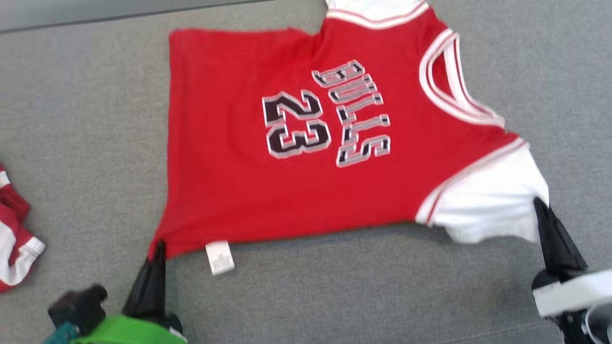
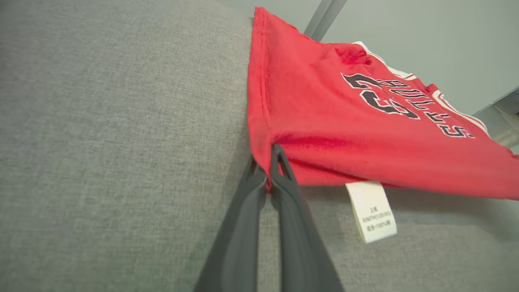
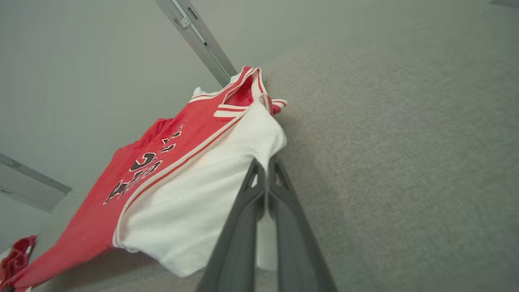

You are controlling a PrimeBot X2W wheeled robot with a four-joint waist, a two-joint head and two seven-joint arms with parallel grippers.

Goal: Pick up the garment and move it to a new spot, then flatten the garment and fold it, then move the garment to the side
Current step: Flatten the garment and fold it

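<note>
Head view: I am pinching the jersey (image 1: 306,191) with left gripper (image 1: 160,246) at seven o'clock, right gripper (image 1: 538,201) at its four o'clock sleeve (image 1: 487,203).

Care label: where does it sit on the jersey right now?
Head view, lower left: the label pokes out from the near edge of the jersey, just right of the left end effector.

End effector (image 3: 265,161) (pinched) on jersey (image 3: 190,194), white sleeve

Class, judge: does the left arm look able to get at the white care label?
Likely yes in reach: the label lies close, nothing between; but the left claw is shut on the jersey corner.
</note>
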